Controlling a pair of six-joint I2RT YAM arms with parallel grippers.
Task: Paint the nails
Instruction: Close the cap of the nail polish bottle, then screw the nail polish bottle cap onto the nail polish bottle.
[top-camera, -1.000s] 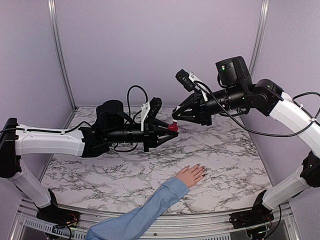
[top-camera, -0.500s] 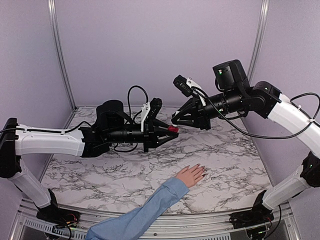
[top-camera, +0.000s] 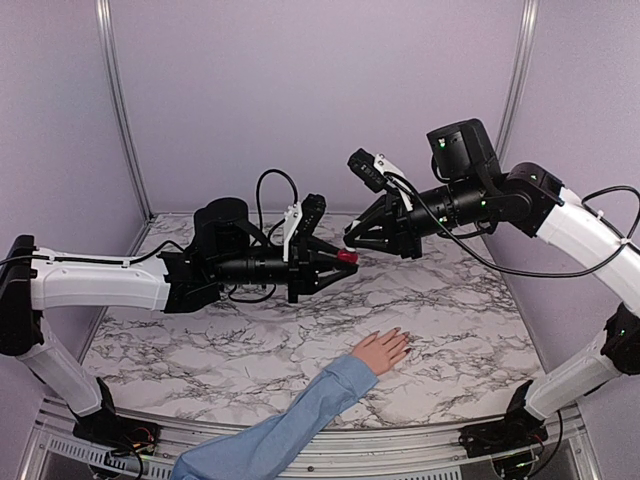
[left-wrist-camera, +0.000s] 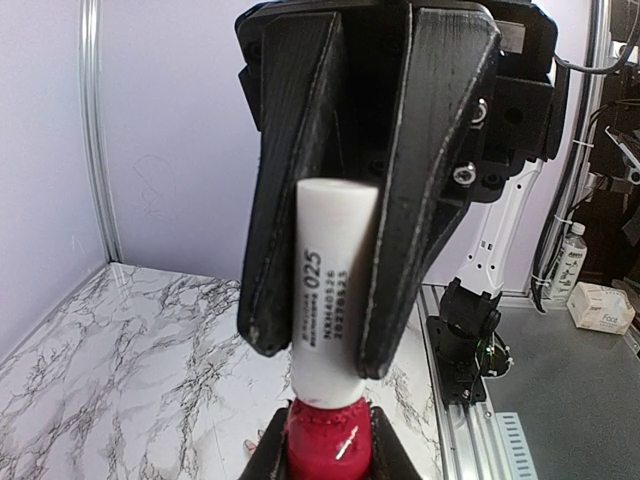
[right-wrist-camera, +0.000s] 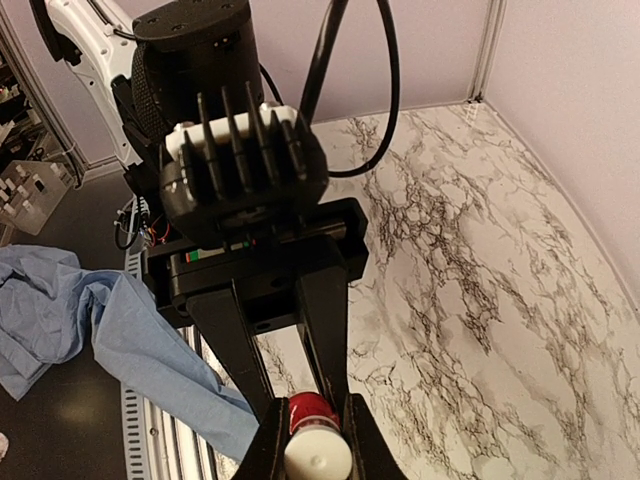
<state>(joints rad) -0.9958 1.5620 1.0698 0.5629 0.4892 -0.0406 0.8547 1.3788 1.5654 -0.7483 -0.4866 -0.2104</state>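
Top external view shows the left gripper (top-camera: 338, 260) closed on a red nail-polish bottle (top-camera: 345, 256) and the right gripper (top-camera: 349, 241) clamped on its white cap (left-wrist-camera: 333, 290), both above the marble table (top-camera: 200, 340), well apart from the nails (top-camera: 402, 336) of a blue-sleeved human hand (top-camera: 381, 351) lying flat near the front edge.

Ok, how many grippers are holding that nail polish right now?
2. The left gripper grips the red bottle; the right gripper grips its white cap, tip to tip in mid-air.
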